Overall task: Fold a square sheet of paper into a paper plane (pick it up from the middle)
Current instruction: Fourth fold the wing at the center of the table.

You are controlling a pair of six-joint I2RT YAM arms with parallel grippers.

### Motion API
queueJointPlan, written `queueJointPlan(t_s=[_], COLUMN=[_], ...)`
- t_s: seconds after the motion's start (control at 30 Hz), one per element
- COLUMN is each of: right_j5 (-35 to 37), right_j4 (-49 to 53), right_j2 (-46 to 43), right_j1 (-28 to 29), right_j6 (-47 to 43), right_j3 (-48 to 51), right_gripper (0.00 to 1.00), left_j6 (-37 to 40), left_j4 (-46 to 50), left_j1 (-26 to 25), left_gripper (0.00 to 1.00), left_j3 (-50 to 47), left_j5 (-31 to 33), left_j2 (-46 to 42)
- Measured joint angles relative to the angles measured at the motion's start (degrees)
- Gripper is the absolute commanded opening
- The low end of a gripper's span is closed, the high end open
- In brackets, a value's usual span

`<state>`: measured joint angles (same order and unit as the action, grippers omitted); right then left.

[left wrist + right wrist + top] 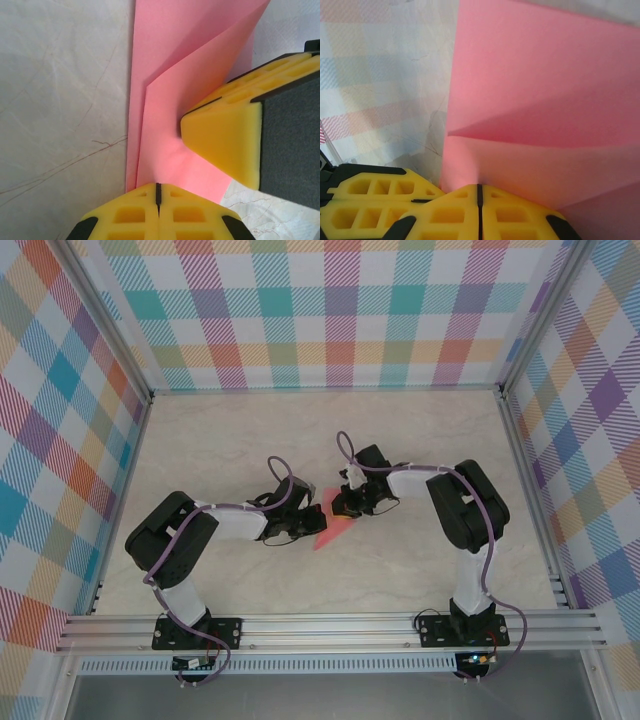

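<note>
The square sheet of paper (335, 531) is salmon pink and folded into a pointed wedge at the middle of the table. Both grippers meet over its upper end. My left gripper (308, 512) comes from the left, and in its wrist view its shut yellow tips (158, 188) rest on the near edge of the paper (180, 60), where a folded flap rises. Whether they pinch it I cannot tell. My right gripper (479, 189) is shut, with the creased paper (545, 90) against its tips. The right gripper's fingers (225, 140) press the sheet close to my left tips.
The table (230, 440) is pale marble, boxed in by plaid walls (330, 310) with aluminium rails (300, 625) along the near edge and sides. The left gripper's fingers (370, 197) sit at the lower left of the right wrist view.
</note>
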<state>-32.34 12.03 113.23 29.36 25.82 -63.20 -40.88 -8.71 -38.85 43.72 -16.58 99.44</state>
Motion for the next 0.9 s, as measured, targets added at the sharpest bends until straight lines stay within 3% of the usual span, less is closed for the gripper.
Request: queueJointPlan(t_s=[0.5, 0.9], right_j5=[-2.49, 1.44], right_j4=[2.23, 2.19], right_j2=[4.39, 6.27], right_j1=[-5.88, -11.04], right_j6=[-1.09, -1.07], right_j3=[-5.99, -10.47], right_gripper=[0.07, 0.07], left_j6=[0.0, 0.0], left_j4=[-0.44, -0.15], left_j1=[0.0, 0.0], left_gripper=[0.0, 0.0], left_j3=[0.07, 0.35], left_j5=[0.0, -0.02], left_j2=[0.26, 0.37])
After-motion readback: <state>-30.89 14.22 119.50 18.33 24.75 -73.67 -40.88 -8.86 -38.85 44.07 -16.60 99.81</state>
